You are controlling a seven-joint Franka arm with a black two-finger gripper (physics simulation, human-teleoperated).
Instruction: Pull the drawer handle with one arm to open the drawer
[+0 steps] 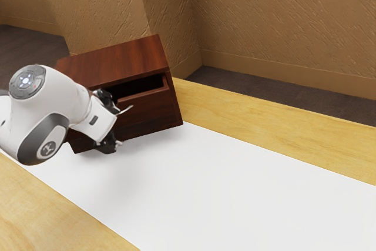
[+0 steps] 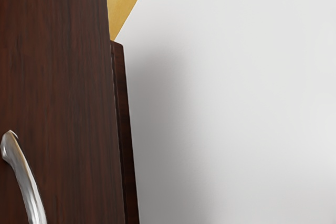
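drawer handle (image 2: 26,182): slim, stiff metal bow, likely slick; take it mid-span; just ahead of gripper (image 1: 111,120) | drawer (image 1: 144,97): a crack open, rigid, should slide lightly | gripper grip: cannot tell | cabinet (image 1: 117,60): may drag on table (image 1: 282,127)

The arm (image 1: 56,107) is glossy white, built of rounded, bulbous links; a grey band (image 1: 48,139) wraps one joint and carries a small round white mark. A grey disc cap (image 1: 27,80) dotted with tiny marks closes one link's end; the gripper (image 1: 111,123) is black.
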